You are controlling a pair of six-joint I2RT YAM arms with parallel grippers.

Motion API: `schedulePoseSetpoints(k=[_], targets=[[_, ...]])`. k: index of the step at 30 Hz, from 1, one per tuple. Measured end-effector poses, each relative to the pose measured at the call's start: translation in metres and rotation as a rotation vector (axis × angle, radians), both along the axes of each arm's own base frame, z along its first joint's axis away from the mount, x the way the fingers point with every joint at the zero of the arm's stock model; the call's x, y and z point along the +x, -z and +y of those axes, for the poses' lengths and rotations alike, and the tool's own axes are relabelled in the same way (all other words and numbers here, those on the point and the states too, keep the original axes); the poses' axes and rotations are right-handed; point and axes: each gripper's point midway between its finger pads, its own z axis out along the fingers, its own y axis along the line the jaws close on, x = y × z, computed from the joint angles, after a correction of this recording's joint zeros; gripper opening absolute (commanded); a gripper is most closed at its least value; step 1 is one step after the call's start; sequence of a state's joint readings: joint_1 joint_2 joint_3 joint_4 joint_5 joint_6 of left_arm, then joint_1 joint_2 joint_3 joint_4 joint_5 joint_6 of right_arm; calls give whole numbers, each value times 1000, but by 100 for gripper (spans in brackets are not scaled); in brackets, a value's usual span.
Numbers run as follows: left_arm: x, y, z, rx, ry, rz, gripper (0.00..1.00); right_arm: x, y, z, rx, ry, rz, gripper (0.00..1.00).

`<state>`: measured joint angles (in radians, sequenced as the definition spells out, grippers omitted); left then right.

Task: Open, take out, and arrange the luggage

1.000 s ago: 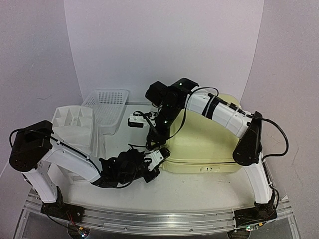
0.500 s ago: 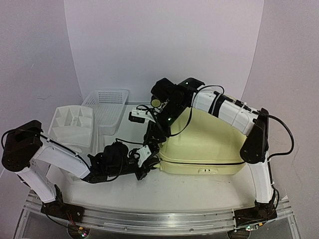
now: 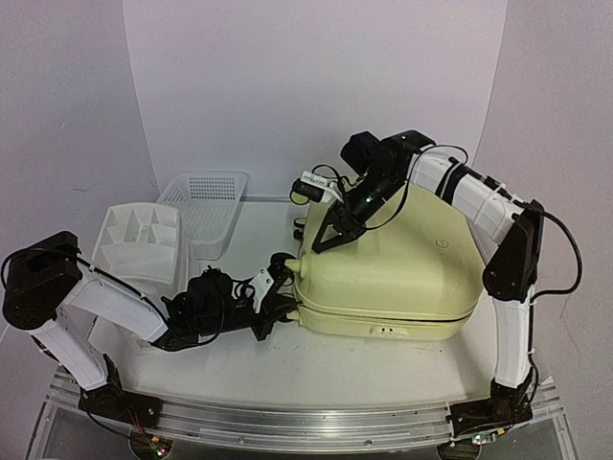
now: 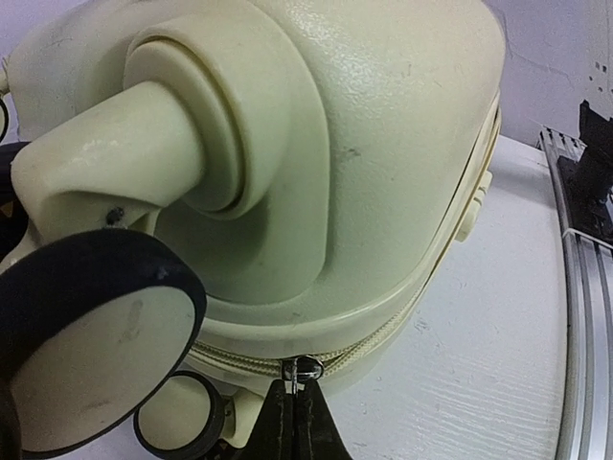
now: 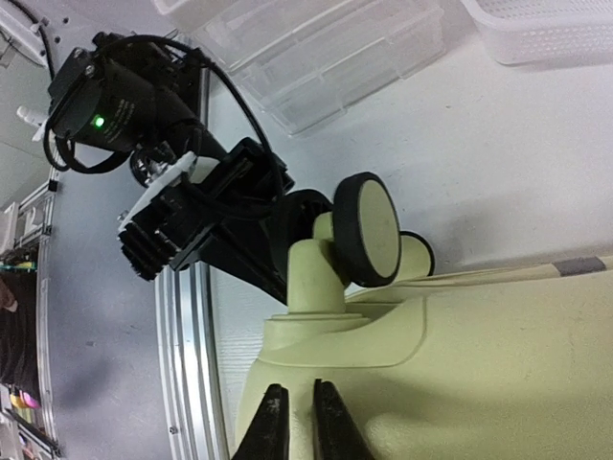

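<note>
The luggage (image 3: pixel 393 273) is lying flat on the worktop (image 3: pixel 364 369), filling the centre-right of the overhead view, with its wheels (image 4: pixel 91 355) pointing toward the left of the frame. The left pincer (image 4: pixel 295 402) is pinching the zipper pull (image 4: pixel 305 369) at the bottom centre of its wrist view. Its jaws are fully closed on the small metal tab, right where the seam is rounding the case's corner. The right pincer (image 5: pixel 299 393) is hovering over the shell near the front-left corner of the case, its fingers all but closed on nothing — whether the tips are actually pressing on the shell is hard to say from these angles.

The step in hand is probably unzipping. To do it well, the left arm should be drawing the tab along the curve of the seam rather than away from it, staying low and parallel to the worktop so the slider is not binding at the corner. The right pincer should be bearing down on the shell — otherwise the case is likely to be sliding with the pull.
</note>
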<state>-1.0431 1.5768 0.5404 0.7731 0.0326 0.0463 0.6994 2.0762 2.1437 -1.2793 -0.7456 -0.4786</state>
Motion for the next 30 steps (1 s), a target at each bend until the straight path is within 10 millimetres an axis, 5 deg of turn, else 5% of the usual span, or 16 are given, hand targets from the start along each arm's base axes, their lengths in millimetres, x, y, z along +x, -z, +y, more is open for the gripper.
schedulePoseSetpoints(k=[7,13,17,24,30], targets=[[0,2,-6,-51,28,45,0,-11,2,16,-9,112,66,61],[3,2,-11,-92,50,83,0,-11,-6,5,-31,325,-5,76],[3,1,-13,-119,63,103,0,-11,-4,5,-46,362,-140,77],[2,1,-12,-135,69,130,0,-29,7,22,-50,109,-376,79],[1,1,-8,-147,65,133,0,-12,31,44,-74,-28,-486,81]])
